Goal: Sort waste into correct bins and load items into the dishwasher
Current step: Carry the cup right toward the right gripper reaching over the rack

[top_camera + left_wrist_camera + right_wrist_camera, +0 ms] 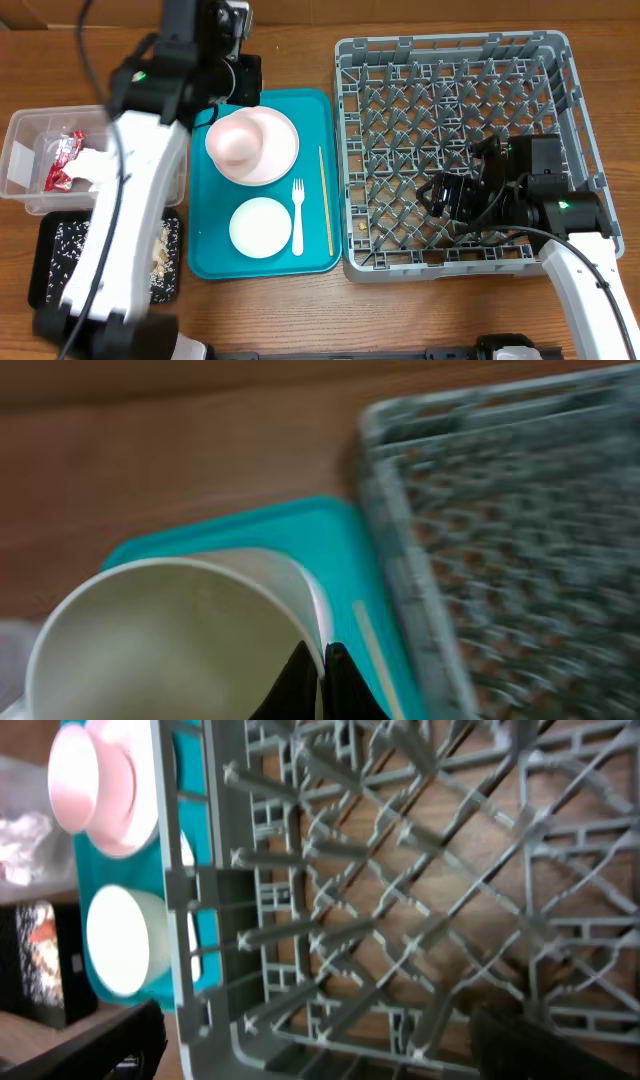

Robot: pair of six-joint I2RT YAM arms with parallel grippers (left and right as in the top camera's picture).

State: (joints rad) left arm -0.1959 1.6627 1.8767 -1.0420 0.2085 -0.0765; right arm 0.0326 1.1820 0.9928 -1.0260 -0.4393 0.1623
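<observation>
My left gripper [322, 678] is shut on the rim of a white cup [170, 640], held above the teal serving tray's far end. In the overhead view the gripper [232, 78] sits by the tray's back left corner and the arm hides the cup. A pale pink plate [280, 160] carries an upright pinkish bowl [240, 138]. A white bowl [258, 227], white fork [297, 215] and chopstick [325, 200] lie on the tray. My right gripper [447, 196] [310, 1055] is open and empty over the grey rack [460, 60], near its middle.
The teal serving tray [310, 110] lies left of the rack. A clear tub [25, 135] at the left holds a red wrapper [62, 160] and napkins [95, 168]. A black tray [45, 270] in front of it holds rice-like bits.
</observation>
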